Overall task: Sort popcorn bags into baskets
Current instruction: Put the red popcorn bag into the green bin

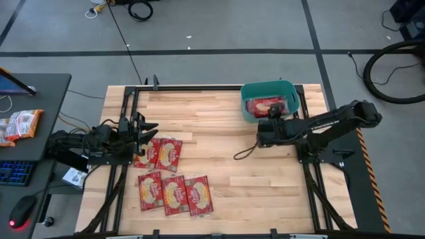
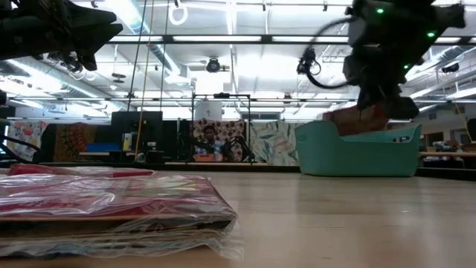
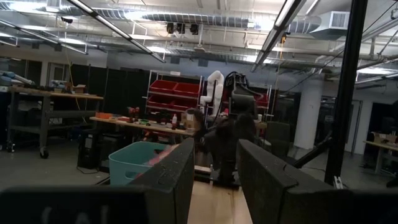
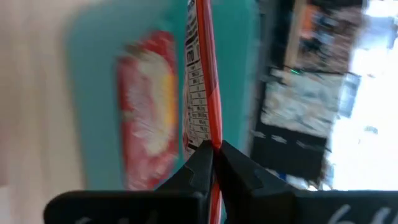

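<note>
My right gripper point(image 1: 273, 114) is over the near rim of the teal basket point(image 1: 290, 89), shut on a red popcorn bag point(image 4: 208, 74) that shows edge-on. Another popcorn bag point(image 4: 146, 112) lies flat on the basket's floor. The low view shows the held bag point(image 2: 361, 119) just above the basket point(image 2: 357, 155). Several more popcorn bags point(image 1: 171, 174) lie flat on the table at the near left. My left gripper point(image 1: 145, 127) is open and empty above the far end of that group; its fingers point(image 3: 180, 180) stand apart. My right gripper pinches one edge of the popcorn bag point(image 4: 212, 142) between its two fingers. The fingers slant down toward the basket from the table's near side. The bag reaches out past the fingertips, edge-on, its printed back point(image 4: 198, 81) showing, lifted clear over the basket.
An orange-and-white snack bag point(image 1: 20, 125), a keyboard and a mouse lie on the dark side desk at the left. A black cable point(image 1: 244, 153) loops on the table near my right arm. Bare wood lies between the bags and the basket.
</note>
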Controlling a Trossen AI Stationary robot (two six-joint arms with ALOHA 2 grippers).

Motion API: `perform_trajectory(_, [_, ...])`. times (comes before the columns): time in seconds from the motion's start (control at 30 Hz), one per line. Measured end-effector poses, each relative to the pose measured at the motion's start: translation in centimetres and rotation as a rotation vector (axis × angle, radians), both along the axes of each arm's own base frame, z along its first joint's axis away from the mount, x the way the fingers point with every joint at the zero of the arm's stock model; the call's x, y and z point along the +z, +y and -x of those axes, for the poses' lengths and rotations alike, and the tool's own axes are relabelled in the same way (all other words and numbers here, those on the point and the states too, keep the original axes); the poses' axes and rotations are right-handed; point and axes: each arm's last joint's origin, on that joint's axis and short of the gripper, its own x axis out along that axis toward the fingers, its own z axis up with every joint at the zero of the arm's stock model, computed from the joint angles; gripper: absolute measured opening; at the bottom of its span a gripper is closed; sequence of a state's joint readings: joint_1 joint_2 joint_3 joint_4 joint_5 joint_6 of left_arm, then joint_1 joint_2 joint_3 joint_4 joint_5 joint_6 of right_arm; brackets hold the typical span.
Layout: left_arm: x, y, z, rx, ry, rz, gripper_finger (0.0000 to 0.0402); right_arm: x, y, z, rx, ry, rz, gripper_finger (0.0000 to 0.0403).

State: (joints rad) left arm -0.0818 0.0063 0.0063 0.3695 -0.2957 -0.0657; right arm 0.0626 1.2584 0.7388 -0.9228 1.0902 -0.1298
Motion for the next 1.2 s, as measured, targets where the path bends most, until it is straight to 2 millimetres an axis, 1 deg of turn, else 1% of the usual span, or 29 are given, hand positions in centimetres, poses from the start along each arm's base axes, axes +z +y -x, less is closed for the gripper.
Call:
perform_trajectory(0.1, [0.0, 0.0, 0.0, 0.0, 0.0, 0.0, 0.0126, -0.2, -0.7, -0.7, 0.04, 0.018, -0.121, 0.0032])
perform_trajectory(0.17, [0.0, 0.0, 0.0, 0.0, 0.0, 0.0, 0.0126, -0.2, -1.2, -0.8, 0.042, 0.024, -0.155, 0.004])
perform_trajectory(0.33, [0.0, 0.0, 0.0, 0.0, 0.001, -0.001, 0.0126, -0.2, -2.1, -0.7, 0.005, 0.031, -0.157, 0.0079])
perform_trajectory(0.5, [0.0, 0.0, 0.0, 0.0, 0.001, -0.001, 0.0126, -0.2, -2.9, -0.5, -0.041, 0.038, -0.123, 0.0121])
perform_trajectory(0.6, [0.0, 0.0, 0.0, 0.0, 0.001, -0.001, 0.0126, -0.2, -3.4, -0.4, -0.057, 0.034, -0.159, 0.0135])
perform_trajectory(0.8, [0.0, 0.0, 0.0, 0.0, 0.002, -0.001, 0.0126, -0.6, -3.3, -0.5, -0.023, 0.019, -0.326, 0.0138])
perform_trajectory(0.97, [0.0, 0.0, 0.0, 0.0, 0.002, -0.001, 0.0126, -0.6, -3.5, -0.4, -0.062, -0.006, -0.307, 0.0138])
perform_trajectory(1.13, [0.0, 0.0, 0.0, 0.0, 0.002, 0.0, 0.0126, -0.5, -4.2, -0.2, -0.155, -0.084, -0.311, 0.0137])
perform_trajectory(1.2, [0.0, 0.0, 0.0, 0.0, 0.002, 0.0, 0.0126, -0.2, -4.3, -0.3, -0.168, -0.112, -0.311, 0.0137])
